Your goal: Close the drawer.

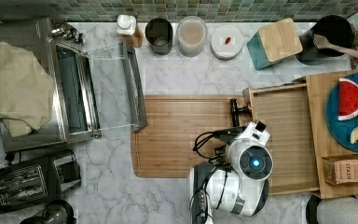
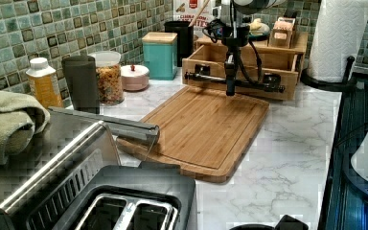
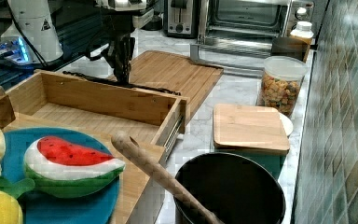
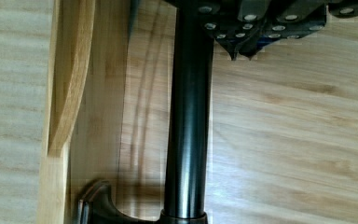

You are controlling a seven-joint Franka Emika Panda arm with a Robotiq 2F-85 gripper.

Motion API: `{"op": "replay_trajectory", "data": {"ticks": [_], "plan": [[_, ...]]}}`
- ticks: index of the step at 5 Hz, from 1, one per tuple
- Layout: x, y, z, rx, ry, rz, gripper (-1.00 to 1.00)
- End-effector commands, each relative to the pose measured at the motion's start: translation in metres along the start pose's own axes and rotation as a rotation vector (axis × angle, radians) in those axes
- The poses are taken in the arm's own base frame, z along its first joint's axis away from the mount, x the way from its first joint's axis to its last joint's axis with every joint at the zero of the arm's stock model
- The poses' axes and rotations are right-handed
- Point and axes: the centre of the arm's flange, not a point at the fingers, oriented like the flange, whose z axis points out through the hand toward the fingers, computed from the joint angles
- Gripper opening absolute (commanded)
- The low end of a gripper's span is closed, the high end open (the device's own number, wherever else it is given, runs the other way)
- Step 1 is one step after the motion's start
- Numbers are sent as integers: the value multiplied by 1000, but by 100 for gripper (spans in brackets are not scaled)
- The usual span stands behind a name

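Observation:
The light-wood drawer (image 1: 284, 135) stands pulled out from its unit toward the cutting board, its ribbed floor bare. The black bar handle (image 1: 235, 111) on its front panel (image 2: 206, 87) faces the board. My gripper (image 2: 230, 90) hangs straight down just in front of the handle, on the board side, over the middle of the bar. In the wrist view the fingertips (image 4: 235, 49) are pressed together right beside the handle (image 4: 189, 116), holding nothing. The right view shows the gripper (image 3: 121, 77) just beyond the drawer front (image 3: 98, 100).
A bamboo cutting board (image 1: 182, 135) lies flat in front of the drawer. A toaster oven (image 1: 74, 88) with its glass door down sits at the top view's left, a black toaster (image 1: 28, 182) below it. Jars line the tiled wall. A blue plate (image 1: 340, 126) of toy fruit tops the drawer unit.

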Motion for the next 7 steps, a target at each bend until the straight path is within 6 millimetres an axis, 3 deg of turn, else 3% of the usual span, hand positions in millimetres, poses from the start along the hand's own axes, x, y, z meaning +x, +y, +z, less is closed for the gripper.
{"op": "replay_trajectory", "data": {"ticks": [1,2,3,4,5,6,7], "plan": [[34,204,-27,-26,216,149,-100],[36,248,-56,-89,141,124,-100],[28,272,-95,-153,75,128,-100],[19,296,-120,-222,57,113,-100],[11,322,-113,-260,99,88,-100],[8,332,-97,-309,138,112,-100],[11,323,-108,-352,88,136,-100]]}}
